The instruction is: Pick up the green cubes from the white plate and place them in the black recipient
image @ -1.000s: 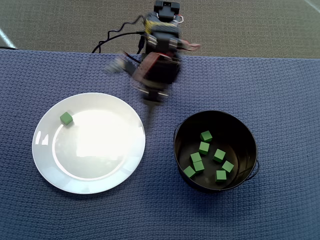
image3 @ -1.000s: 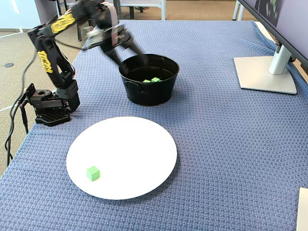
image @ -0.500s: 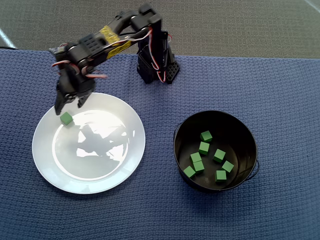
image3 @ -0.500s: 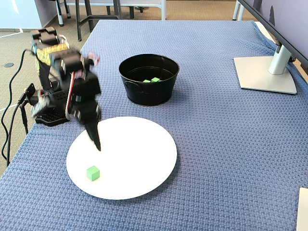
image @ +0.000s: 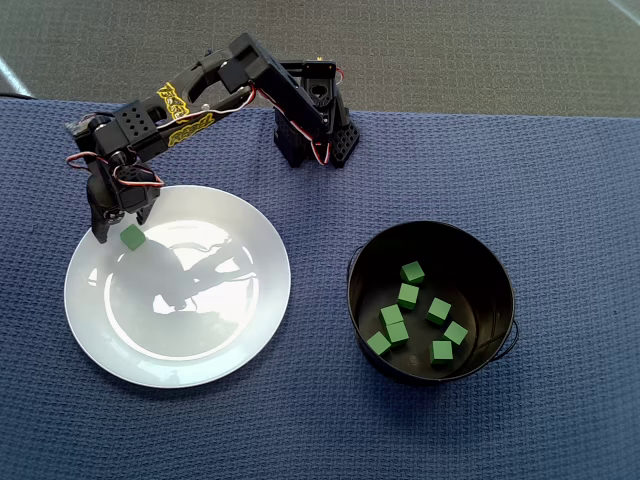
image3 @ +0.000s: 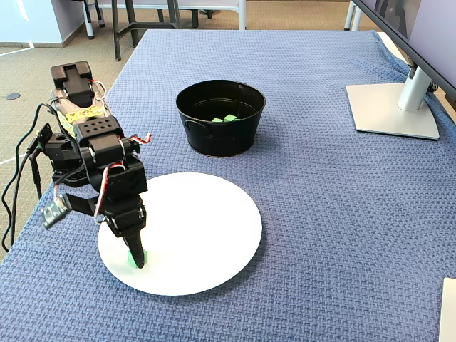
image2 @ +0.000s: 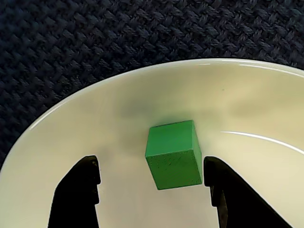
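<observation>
One green cube (image: 132, 237) lies near the upper left rim of the white plate (image: 200, 320). My gripper (image: 120, 230) is down on the plate, open around it. In the wrist view the cube (image2: 173, 154) sits between the two dark fingers (image2: 78, 194), close to the right one, on the plate (image2: 118, 99). From the fixed view the gripper (image3: 137, 258) covers most of the cube (image3: 130, 258). The black recipient (image: 470, 260) stands to the right and holds several green cubes (image: 408, 295); its wall (image3: 221, 139) hides most of them in the fixed view.
The arm's base (image: 312, 125) stands at the back edge of the blue woven cloth (image: 560, 200). A monitor stand (image3: 395, 107) sits at the far right of the fixed view. A pale object's corner (image3: 449, 306) shows at the lower right edge.
The arm has swung from near the recipient over to the plate and come down. Its open fingers now straddle the lone cube, which has not moved.
</observation>
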